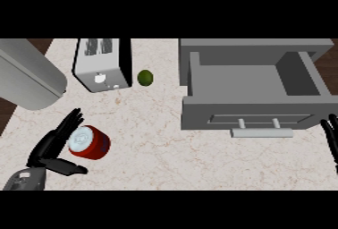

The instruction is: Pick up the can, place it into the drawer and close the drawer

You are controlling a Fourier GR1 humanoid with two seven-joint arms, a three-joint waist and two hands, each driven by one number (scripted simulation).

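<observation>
Fingers of the robot's left hand (pixel 54 145) stretch alongside a short red metal can with a pale silver lid (pixel 88 142), the thumb splayed out below it, so the hand brackets the can from the left without yet closing; the hand reads as released, spread wide, apparently to take the can's round body between fingers and thumb. The can stands upright on the pale marbled desk (pixel 158 152), near the lower left and well apart from the grey box-shaped drawer (pixel 254 87), which is pulled open with its bare floor showing and its handle facing the robot, ready to receive the can. At the right edge only dark, straight fingers of the right hand (pixel 331 138) show, resting just beside the drawer front. Farther back stand a silver toaster (pixel 101 62), a small green lime (pixel 145 77) and a grey rounded appliance (pixel 30 78), none in the path between can and drawer.
</observation>
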